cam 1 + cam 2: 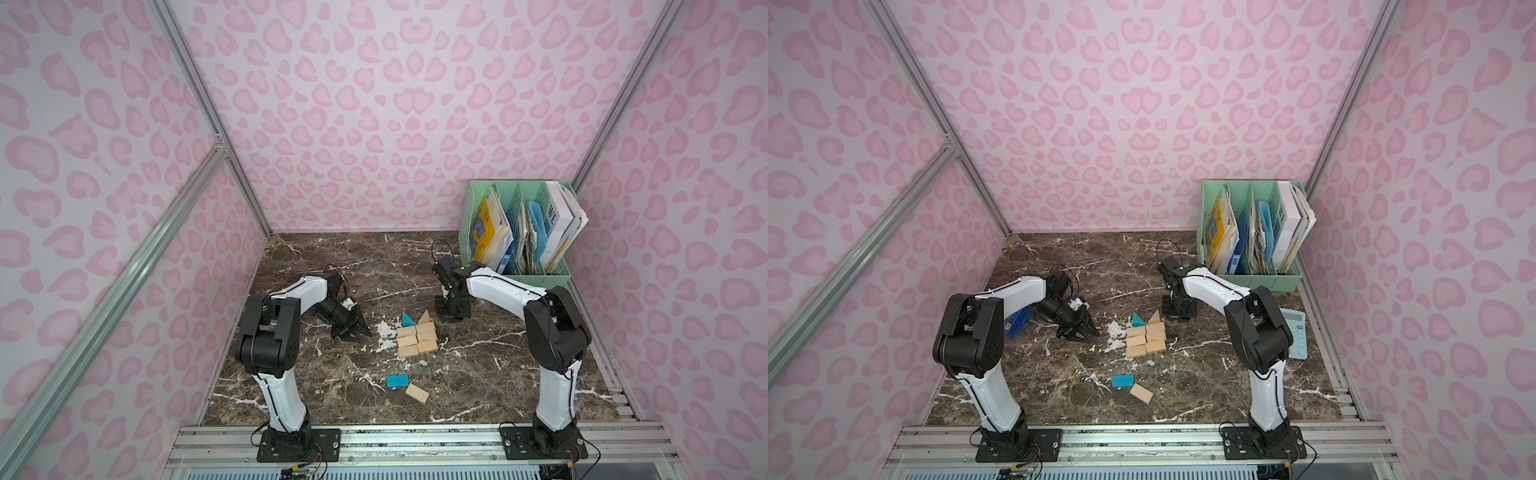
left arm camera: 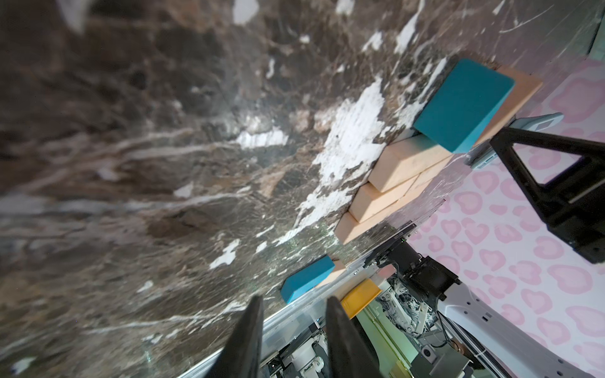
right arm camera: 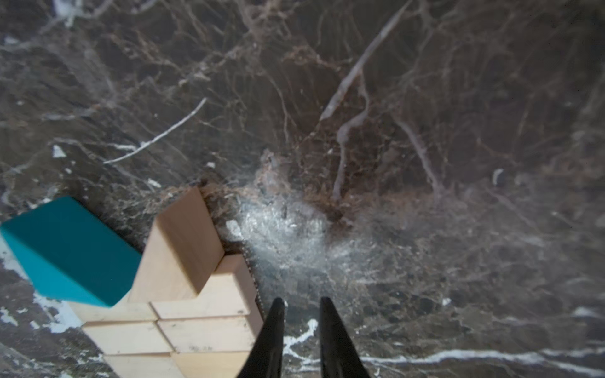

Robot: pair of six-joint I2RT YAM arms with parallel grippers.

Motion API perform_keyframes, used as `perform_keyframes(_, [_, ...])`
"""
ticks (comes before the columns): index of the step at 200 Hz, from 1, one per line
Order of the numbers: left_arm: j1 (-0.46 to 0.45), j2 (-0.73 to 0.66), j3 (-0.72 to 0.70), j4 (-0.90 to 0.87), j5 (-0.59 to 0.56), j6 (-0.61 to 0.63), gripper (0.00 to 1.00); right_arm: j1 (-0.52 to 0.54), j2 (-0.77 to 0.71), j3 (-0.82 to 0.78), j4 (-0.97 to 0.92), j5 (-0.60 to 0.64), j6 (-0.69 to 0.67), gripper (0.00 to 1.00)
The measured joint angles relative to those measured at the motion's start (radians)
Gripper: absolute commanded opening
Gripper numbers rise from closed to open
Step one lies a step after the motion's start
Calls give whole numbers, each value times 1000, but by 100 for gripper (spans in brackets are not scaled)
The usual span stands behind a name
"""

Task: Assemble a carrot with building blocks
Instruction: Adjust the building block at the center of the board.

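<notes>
Nearest the lens, the aluminium mounting rail (image 1: 415,440) is carrying both arm bases. Marble tabletop (image 1: 478,374) is taking up the whole floor. Green file rack (image 1: 540,279) is standing in the far right corner, out of the work zone.

Left gripper (image 2: 294,304) is hanging low and tilted, left of the build and apart from it, fingers narrowly apart and gripping nothing. Right gripper (image 3: 302,301) is pointing down just beside the far right corner of the build, narrow gap too, empty. Probably both are sitting clear so the rows aren't getting nudged.

Carrot (image 1: 417,338) is lying mid-table between the arms: six tan rectangles, two-wide in three rows, touching. Light-blue calculator (image 1: 1296,334) is lying at the right edge behind the right arm, not a block.

Blue triangle (image 1: 408,320) and tan triangle (image 1: 424,318) are sitting side by side at the far end as leaves. Blue rectangle block (image 1: 397,381) and tan rectangle block (image 1: 417,393) are lying loose on the near side, corner to corner, well apart from the body. They are likely waiting as the narrowing tip, so the build is looking mostly done.
</notes>
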Motion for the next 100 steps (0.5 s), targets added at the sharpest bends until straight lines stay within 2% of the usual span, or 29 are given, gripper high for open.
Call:
perform_keyframes(55, [-84, 3, -51, 61, 7, -43, 0, -3, 19, -3, 19, 2, -11, 21])
perform_keyframes(100, [-142, 77, -5, 120, 13, -108, 0, 3, 25, -31, 27, -17, -14, 20])
